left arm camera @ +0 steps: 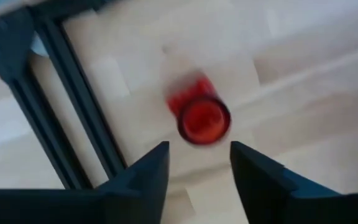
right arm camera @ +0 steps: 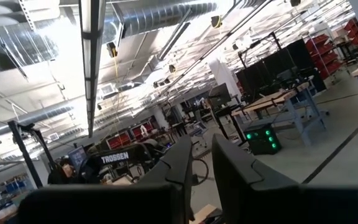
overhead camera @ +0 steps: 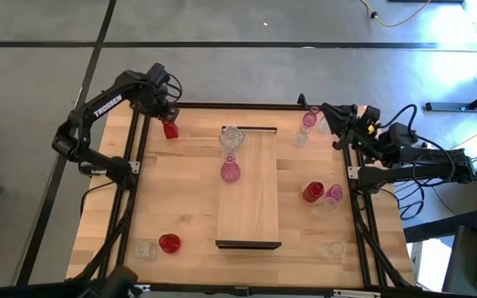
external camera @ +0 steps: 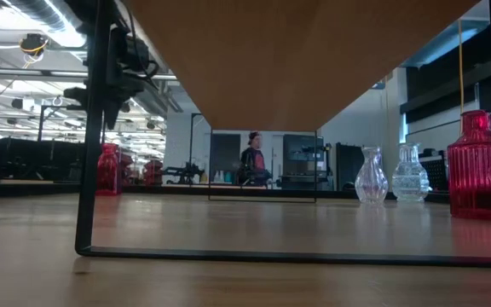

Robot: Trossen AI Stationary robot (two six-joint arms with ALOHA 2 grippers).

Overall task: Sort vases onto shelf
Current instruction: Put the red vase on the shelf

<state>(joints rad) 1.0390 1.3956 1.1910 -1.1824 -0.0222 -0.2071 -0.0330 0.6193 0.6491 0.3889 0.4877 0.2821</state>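
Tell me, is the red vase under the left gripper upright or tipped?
Upright: the left wrist view looks straight down into the red vase's round mouth, ahead of the left gripper.

Grey concrete floor (overhead camera: 222,21) with dark seams around the wooden counter (overhead camera: 172,194). Ceiling ducts (right arm camera: 160,22), strip lights (right arm camera: 92,56), workbenches (right arm camera: 278,99), a person (external camera: 252,158) far back.

Lighting: even, bright overhead light on the tabletop (overhead camera: 180,207); shadows faint and soft. Low view: the shelf (external camera: 297,51) underside dim, room behind bright with ceiling strip lights. Right wrist view: glare from long ceiling light strips (right arm camera: 92,56), straight lines bowed toward the edges. Left wrist view: heavy motion blur; the red vase (left arm camera: 201,115) smeared, wood grain washed out, the dark fingers (left arm camera: 148,174) soft-edged.
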